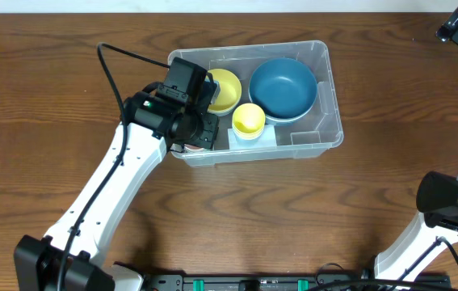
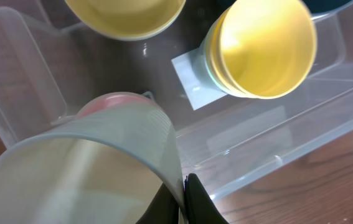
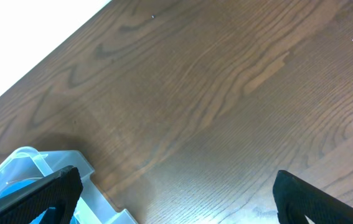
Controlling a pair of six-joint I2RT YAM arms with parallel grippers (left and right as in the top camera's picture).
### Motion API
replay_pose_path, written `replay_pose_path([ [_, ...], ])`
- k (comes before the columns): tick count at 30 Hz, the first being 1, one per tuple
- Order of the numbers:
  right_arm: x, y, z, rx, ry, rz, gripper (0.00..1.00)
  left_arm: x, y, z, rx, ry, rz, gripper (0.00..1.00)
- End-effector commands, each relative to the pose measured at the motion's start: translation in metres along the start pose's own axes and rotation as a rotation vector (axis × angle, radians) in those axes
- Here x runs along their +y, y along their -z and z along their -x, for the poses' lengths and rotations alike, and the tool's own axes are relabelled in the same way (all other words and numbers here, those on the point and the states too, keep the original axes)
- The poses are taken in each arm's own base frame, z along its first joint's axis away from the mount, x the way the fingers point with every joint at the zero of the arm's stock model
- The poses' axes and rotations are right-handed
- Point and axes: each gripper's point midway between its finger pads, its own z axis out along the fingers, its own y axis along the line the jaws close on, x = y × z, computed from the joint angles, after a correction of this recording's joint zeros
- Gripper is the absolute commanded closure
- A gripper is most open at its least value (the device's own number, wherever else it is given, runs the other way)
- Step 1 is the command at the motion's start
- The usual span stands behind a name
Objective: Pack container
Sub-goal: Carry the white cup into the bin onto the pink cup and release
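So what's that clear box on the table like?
The container is a clear plastic bin, rectangular, round-cornered, rimmed, open-topped on the wooden table. A pale label shows on its floor. It holds a blue bowl, yellow bowl and yellow cup. The left gripper, shut on a pale cup, hangs over its left end.

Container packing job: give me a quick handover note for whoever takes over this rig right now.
Left gripper: shut on the rim of a pale cup, held over the near left corner of the container. A pink item sits just under the cup.
Right gripper: open and empty, over bare table to the right of the container.
Done: blue bowl, yellow bowl and yellow cup are inside the container.
Left: lower the pale cup in, probably onto the pink item, then release. The overhead view shows nothing else waiting outside the container.
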Motion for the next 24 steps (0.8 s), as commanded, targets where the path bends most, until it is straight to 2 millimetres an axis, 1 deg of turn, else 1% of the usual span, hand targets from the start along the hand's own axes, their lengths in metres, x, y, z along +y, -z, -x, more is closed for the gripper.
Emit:
replay_pose_path([
  [1, -0.001, -0.004, 0.001, 0.003, -0.017, -0.006, 0.01, 0.009, -0.003, -0.004, 0.011, 0.003, 0.055, 0.94],
  [4, -0.001, -0.004, 0.001, 0.003, -0.017, -0.006, 0.01, 0.017, -0.002, -0.004, 0.005, 0.024, 0.098, 0.94],
  [6, -0.001, -0.004, 0.001, 0.003, -0.017, -0.006, 0.02, 0.017, -0.002, -0.005, 0.009, 0.024, 0.098, 0.94],
  [7, -0.001, -0.004, 0.001, 0.003, -0.017, -0.006, 0.01, 0.017, -0.002, -0.005, 0.012, 0.024, 0.098, 0.91],
  [9, -0.001, -0.004, 0.001, 0.003, -0.017, -0.006, 0.01, 0.017, -0.002, -0.006, 0.016, 0.024, 0.099, 0.59],
  [10, -0.001, -0.004, 0.001, 0.003, -0.017, -0.006, 0.01, 0.017, -0.002, -0.007, 0.019, 0.025, 0.100, 0.45],
  [11, -0.001, -0.004, 0.001, 0.003, -0.017, -0.006, 0.01, 0.017, -0.002, -0.007, 0.020, 0.025, 0.100, 0.35],
  [12, -0.001, -0.004, 0.001, 0.003, -0.017, -0.006, 0.01, 0.017, -0.002, -0.008, 0.020, 0.025, 0.100, 0.27],
  [15, -0.001, -0.004, 0.001, 0.003, -0.017, -0.006, 0.01, 0.016, 0.005, -0.008, 0.022, 0.056, 0.101, 0.24],
  [17, -0.001, -0.004, 0.001, 0.003, -0.017, -0.006, 0.01, 0.015, 0.019, -0.008, 0.018, 0.065, 0.101, 0.24],
  [21, -0.001, -0.004, 0.001, 0.003, -0.017, -0.006, 0.01, 0.009, 0.065, -0.005, -0.041, 0.074, 0.093, 0.24],
  [24, -0.001, -0.004, 0.001, 0.003, -0.017, -0.006, 0.01, 0.004, 0.102, -0.002, -0.139, 0.065, 0.076, 0.18],
])
